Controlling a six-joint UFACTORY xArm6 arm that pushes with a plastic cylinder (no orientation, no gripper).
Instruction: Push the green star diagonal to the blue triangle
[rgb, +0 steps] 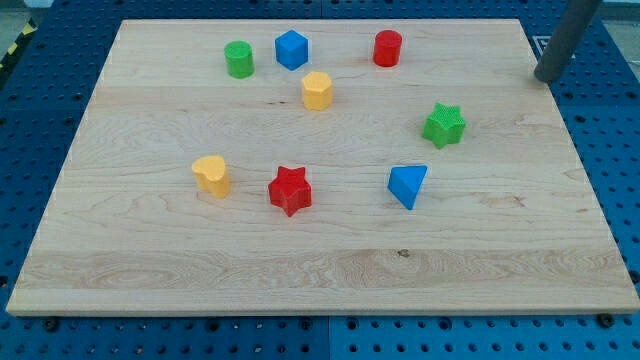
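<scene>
The green star lies on the wooden board at the view's right, above and to the right of the blue triangle. The two blocks are apart, with a gap of bare wood between them. My tip is at the lower end of the dark rod at the view's upper right, just off the board's right edge. It is up and to the right of the green star and touches no block.
A green cylinder, a blue cube, a red cylinder and a yellow hexagonal block stand near the view's top. A yellow heart-like block and a red star lie left of the triangle.
</scene>
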